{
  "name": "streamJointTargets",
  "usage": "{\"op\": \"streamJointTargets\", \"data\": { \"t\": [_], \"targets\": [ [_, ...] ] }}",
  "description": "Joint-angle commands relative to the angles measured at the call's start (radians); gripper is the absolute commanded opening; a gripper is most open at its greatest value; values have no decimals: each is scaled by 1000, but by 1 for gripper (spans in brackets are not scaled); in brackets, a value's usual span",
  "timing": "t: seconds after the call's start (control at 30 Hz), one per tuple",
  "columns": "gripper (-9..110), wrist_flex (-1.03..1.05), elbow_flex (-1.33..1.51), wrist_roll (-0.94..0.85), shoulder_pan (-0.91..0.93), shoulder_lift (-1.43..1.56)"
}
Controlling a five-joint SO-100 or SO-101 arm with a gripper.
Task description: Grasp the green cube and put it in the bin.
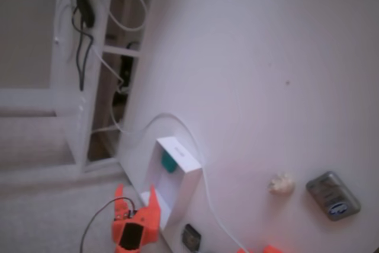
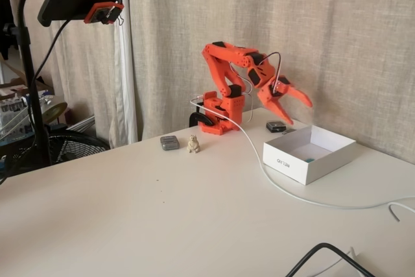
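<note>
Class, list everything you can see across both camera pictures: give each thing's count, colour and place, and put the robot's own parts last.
green cube: one, teal-green, inside the bin against its near wall in a fixed view.
bin: one, white open box, on the table below the hand.
grey device: one, grey, rounded, on the table beside the cream lump.
cream lump: one, cream, on the table, apart from the bin.
small black square item: one, black, on the table behind the bin.
white cable: one, runs across the table past the bin.
table: one, white.
camera on a stand: one, black, at the table's left edge.
curtains: beige, behind the table.
arm: one, orange.
hand: one, orange, open and empty above the bin.
</note>
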Motion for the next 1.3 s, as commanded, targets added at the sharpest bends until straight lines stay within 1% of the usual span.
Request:
{"op": "streamJointTargets", "data": {
  "t": [0.0, 0.13, 0.3, 0.47, 0.57, 0.7, 0.93, 1.13, 1.17, 1.27],
  "targets": [
    [29, 5, 17, -8, -8, 94],
    [29, 40, 118, 34, -35, 339],
    [27, 201, 176, 77, -52, 632],
    [27, 356, 235, 71, -54, 818],
    [27, 403, 308, 66, -54, 914],
    [27, 460, 322, 60, -49, 914],
    [27, 479, 454, 60, -41, 914],
    [26, 538, 488, 60, -41, 914],
    [24, 540, 488, 60, -41, 914],
    [6, 540, 486, 58, -41, 914]
  ]
}}
